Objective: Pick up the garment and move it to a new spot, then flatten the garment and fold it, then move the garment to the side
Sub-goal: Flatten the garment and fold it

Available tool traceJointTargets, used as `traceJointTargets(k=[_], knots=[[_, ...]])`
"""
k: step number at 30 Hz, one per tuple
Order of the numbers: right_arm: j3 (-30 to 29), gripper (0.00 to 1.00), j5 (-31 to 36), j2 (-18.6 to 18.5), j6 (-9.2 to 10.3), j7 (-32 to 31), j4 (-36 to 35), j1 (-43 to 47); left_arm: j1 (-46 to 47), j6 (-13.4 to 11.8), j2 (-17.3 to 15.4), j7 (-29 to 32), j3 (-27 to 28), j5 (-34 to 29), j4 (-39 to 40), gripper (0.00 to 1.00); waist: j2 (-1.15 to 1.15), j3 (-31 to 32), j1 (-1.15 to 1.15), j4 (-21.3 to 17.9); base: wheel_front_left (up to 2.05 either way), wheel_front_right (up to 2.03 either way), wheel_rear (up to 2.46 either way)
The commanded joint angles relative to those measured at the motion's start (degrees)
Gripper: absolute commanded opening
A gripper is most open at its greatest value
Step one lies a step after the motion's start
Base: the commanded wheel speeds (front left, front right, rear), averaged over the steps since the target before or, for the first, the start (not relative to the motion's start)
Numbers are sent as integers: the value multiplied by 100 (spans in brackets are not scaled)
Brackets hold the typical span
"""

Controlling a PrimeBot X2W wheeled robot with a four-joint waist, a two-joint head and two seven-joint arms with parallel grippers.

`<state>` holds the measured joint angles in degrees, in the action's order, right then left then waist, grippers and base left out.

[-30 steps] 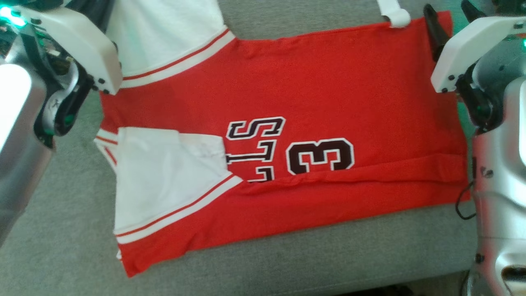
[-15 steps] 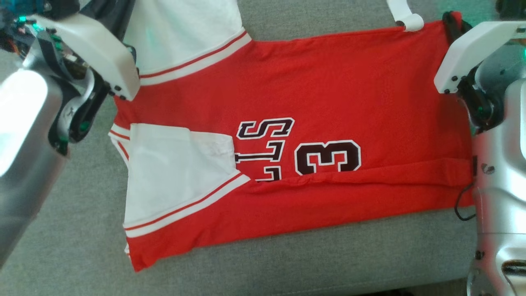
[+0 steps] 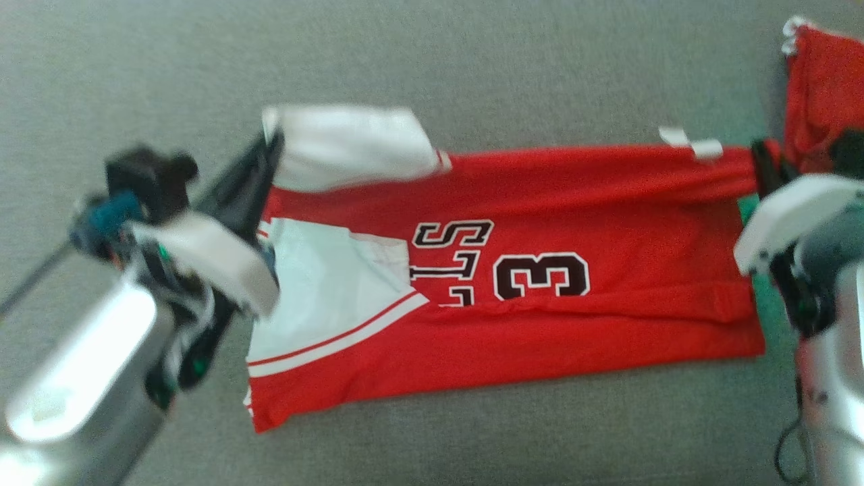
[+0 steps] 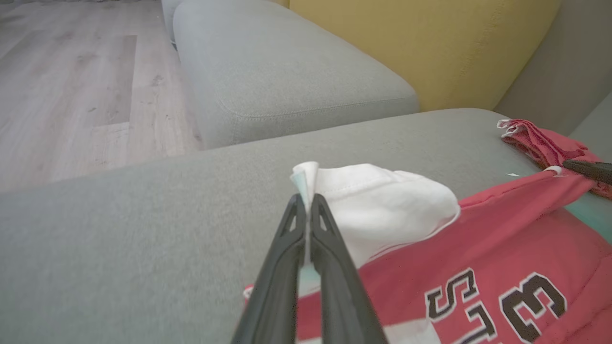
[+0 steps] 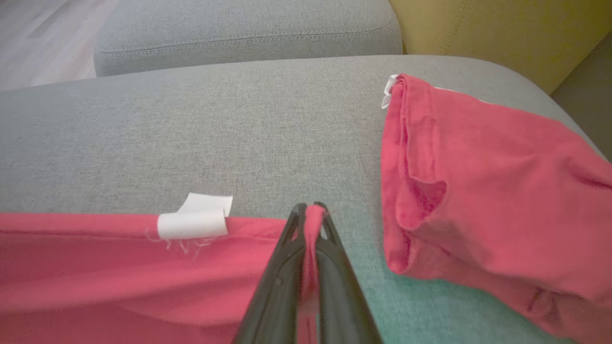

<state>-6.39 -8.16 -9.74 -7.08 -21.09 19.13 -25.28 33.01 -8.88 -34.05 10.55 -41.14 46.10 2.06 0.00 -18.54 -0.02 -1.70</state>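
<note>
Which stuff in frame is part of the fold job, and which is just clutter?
In the job:
- red jersey
- left gripper, shut on its white sleeve
- right gripper, shut on the jersey's hem end

Lying about:
- second red garment, bunched at the right
- grey sofa seat, just the work surface
- yellow cushion
- wood floor

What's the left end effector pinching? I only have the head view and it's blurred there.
Observer: the left end effector is shut on the hem of the white sleeve of the jersey.
Operator: right side?
Observer: the right end effector is shut on a bunched red edge of the jersey, just past the white tag.
Operator: red thing at far right?
Observer: a second red garment, lying apart from the jersey with bare grey cushion between.
</note>
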Motion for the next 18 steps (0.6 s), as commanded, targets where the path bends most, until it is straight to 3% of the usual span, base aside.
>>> traceJointTargets(k=[1, 10, 12, 13, 14, 15, 16, 17, 18], knots=[[40, 0, -10, -45, -41, 26, -318, 87, 7, -42, -189, -93, 208, 66, 212, 0, 0, 305, 2, 194, 0, 0, 0], [-234, 0, -50, 249, -41, -23, -1096, 1188, -1176, -259, 192, -749, -36, 248, 97, 0, 0, 558, 2, 310, 0, 0, 0], [-226, 80, -32, 327, -41, 106, -1217, 1421, -1420, -270, 358, -999, -87, 279, -79, 0, 0, 624, 2, 291, 0, 0, 0], [-244, 100, -31, 353, -41, 174, -1239, 1494, -1506, -282, 407, -1089, -89, 297, -136, 0, 0, 650, 2, 283, 0, 0, 0], [-283, 100, -47, 383, -41, 250, -1249, 1557, -1595, -301, 456, -1193, -76, 319, -194, 4, 0, 678, 2, 276, 0, 0, 0], [-313, 100, -51, 411, -41, 320, -1259, 1623, -1685, -307, 493, -1290, -77, 328, -248, 33, 0, 712, 2, 269, 0, 0, 0], [-355, 100, -38, 441, -41, 371, -1272, 1695, -1772, -310, 515, -1379, -91, 319, -295, 75, 0, 749, 2, 261, 0, 0, 0], [-405, 100, -24, 470, -41, 422, -1295, 1765, -1858, -324, 538, -1467, -99, 312, -334, 100, 0, 787, 2, 258, 0, 0, 0], [-405, 100, -24, 470, -41, 422, -1295, 1765, -1858, -324, 538, -1467, -99, 312, -334, 100, 0, 787, 2, 258, 0, 0, 0]])
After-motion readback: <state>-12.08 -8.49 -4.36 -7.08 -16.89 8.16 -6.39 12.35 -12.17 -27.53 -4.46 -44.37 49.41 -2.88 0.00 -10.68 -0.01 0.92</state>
